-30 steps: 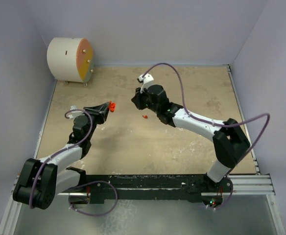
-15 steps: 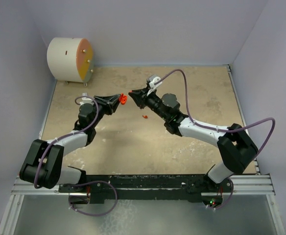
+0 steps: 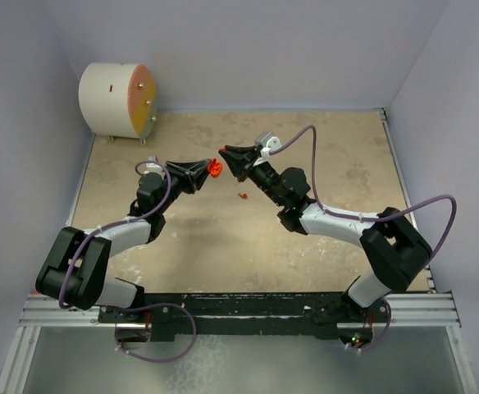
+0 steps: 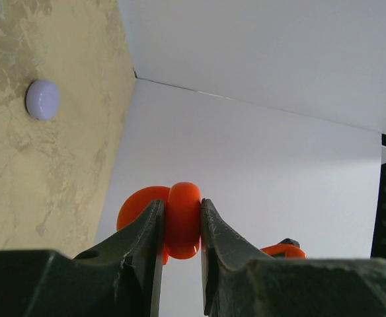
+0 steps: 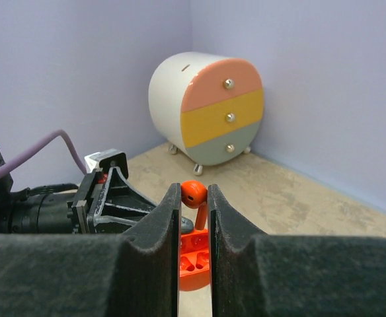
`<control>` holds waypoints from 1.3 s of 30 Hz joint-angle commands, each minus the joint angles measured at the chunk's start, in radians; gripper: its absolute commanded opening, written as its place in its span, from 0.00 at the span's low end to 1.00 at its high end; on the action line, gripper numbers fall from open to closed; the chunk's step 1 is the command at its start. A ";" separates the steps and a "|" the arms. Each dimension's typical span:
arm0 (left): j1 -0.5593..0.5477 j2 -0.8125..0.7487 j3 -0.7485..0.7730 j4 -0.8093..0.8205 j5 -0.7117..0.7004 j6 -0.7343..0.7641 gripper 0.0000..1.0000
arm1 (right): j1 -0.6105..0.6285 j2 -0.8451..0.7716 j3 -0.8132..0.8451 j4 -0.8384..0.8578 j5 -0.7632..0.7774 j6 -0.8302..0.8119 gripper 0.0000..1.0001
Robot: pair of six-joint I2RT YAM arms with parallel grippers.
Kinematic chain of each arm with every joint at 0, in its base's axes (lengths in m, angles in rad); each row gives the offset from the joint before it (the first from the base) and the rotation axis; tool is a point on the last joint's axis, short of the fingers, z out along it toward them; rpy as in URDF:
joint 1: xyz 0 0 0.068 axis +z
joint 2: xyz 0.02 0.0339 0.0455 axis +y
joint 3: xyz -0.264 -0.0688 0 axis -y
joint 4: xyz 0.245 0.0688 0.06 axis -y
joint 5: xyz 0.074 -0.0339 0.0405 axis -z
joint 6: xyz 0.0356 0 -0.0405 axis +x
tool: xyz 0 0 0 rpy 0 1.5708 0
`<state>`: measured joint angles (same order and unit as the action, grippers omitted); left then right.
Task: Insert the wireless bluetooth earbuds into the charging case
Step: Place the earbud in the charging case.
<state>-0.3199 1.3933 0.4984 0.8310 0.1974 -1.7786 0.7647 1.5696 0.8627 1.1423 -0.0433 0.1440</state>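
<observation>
1. Red earbud (image 5: 194,193) is pinched between the two fingers of the right gripper (image 3: 225,153). Its rounded head is at the top and its stem points down, and the jaws are shut tight on it.
2. That earbud sits directly over the red charging case (image 5: 192,267), with a gap between the stem tip and the case.
3. The red charging case is open, and the right wrist view shows the moulded sockets inside it.
4. The left gripper (image 4: 181,206) is clamped on the case, one finger on each side. The left wrist view shows the case as two red-orange lobes squeezed between the fingertips.
5. In the top view both arms reach inward. The two gripper tips are close but still apart above the table (image 3: 223,246), a little far and left of its middle.
6. A second red earbud (image 3: 243,196) lies loose on the table, just near and right of where the grippers come close, apart from both.
7. A lavender round case (image 4: 42,100) lies closed on the table surface close to the foot of a wall. It shows only in the left wrist view.
8. A small round drawer cabinet (image 3: 116,100) stands on short feet in the far left corner. Its body is white, and its three drawer fronts are salmon, yellow and grey-green.
9. A small red-orange bit shows past the left gripper's finger at the lower right of the left wrist view. Cannot tell what it is.
</observation>
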 commanded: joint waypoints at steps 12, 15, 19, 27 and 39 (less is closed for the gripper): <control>-0.008 -0.028 0.037 0.065 0.020 -0.059 0.00 | -0.011 0.069 -0.090 0.391 -0.029 -0.072 0.00; -0.008 -0.040 0.036 0.052 0.020 -0.067 0.00 | -0.011 0.083 -0.100 0.435 -0.037 -0.075 0.00; -0.011 -0.055 0.037 0.027 0.019 -0.065 0.00 | -0.011 0.101 -0.089 0.437 -0.046 -0.072 0.00; -0.023 -0.051 0.061 0.016 0.019 -0.064 0.00 | -0.011 0.119 -0.081 0.433 -0.059 -0.067 0.00; -0.057 -0.044 0.092 0.001 0.005 -0.062 0.00 | -0.011 0.121 -0.087 0.424 -0.040 -0.077 0.00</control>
<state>-0.3695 1.3682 0.5522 0.8036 0.2062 -1.8248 0.7578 1.7027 0.7628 1.5021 -0.0940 0.0933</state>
